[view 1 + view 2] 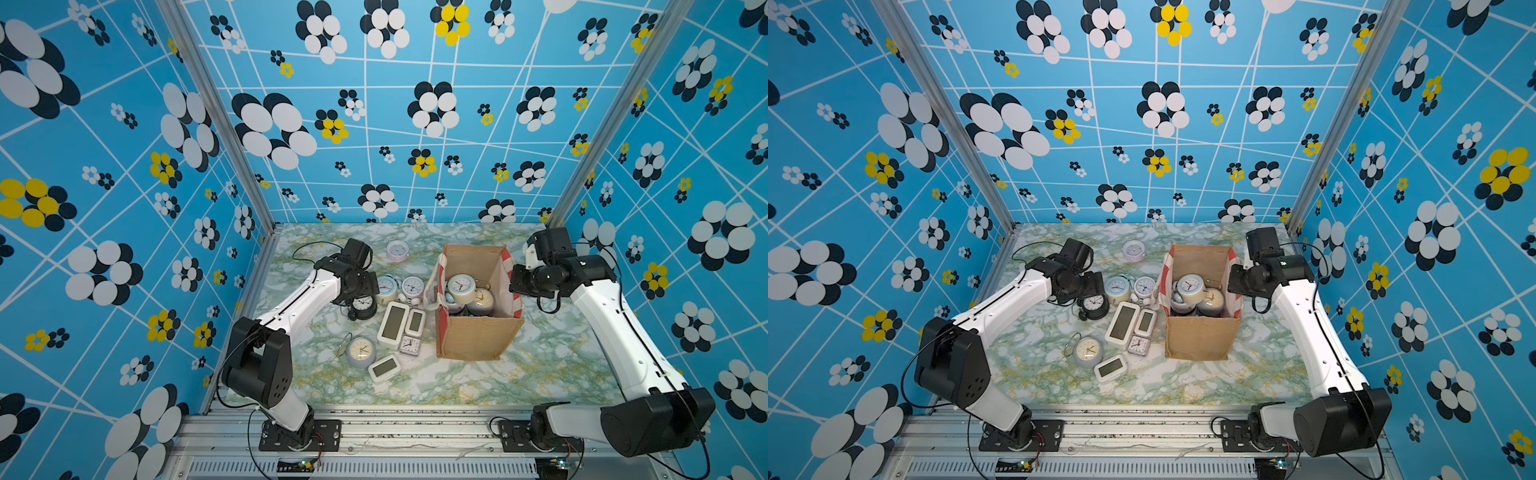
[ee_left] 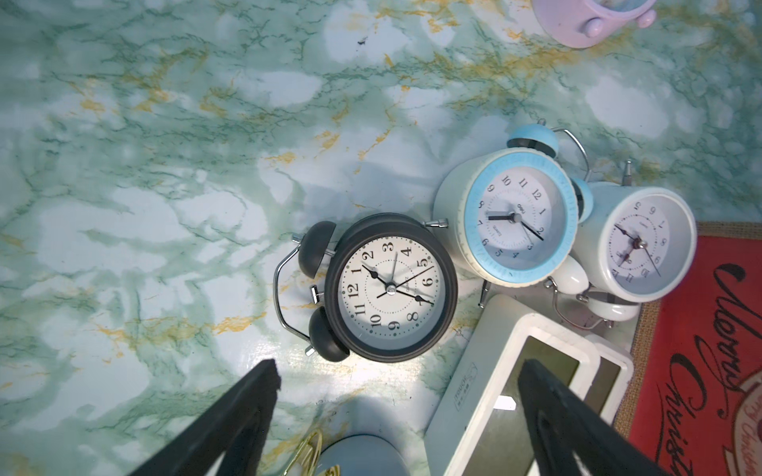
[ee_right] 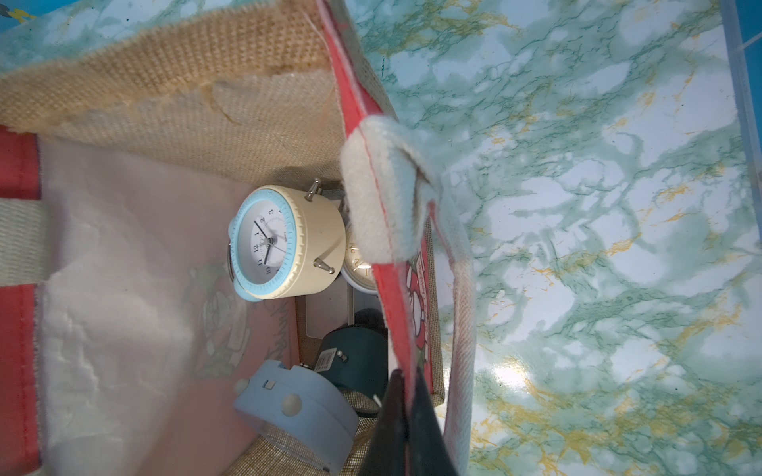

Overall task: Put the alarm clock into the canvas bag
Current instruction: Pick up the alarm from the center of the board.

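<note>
Alarm clock [image 2: 391,288]: black, twin-bell, dial up on the desk [image 1: 561,353], toward the left edge and about midway back, outside the bag. A blue-rimmed clock [image 2: 519,218] is just beside it.
Canvas bag [image 1: 473,336]: upright and open-topped, right of the desk's middle. A cream clock [image 3: 268,243] and others lie inside.
Left jaws: spread wide, holding nothing, hanging above the alarm clock. The fingers [image 2: 247,412] are clear of it in the left wrist view.
Right jaws: closed, pinching the bag's red side panel [image 3: 396,313] at its rim, on the side facing the desk's right edge.
Other clocks: a white digital clock [image 1: 394,324] and several more lie between the alarm clock and the bag.
</note>
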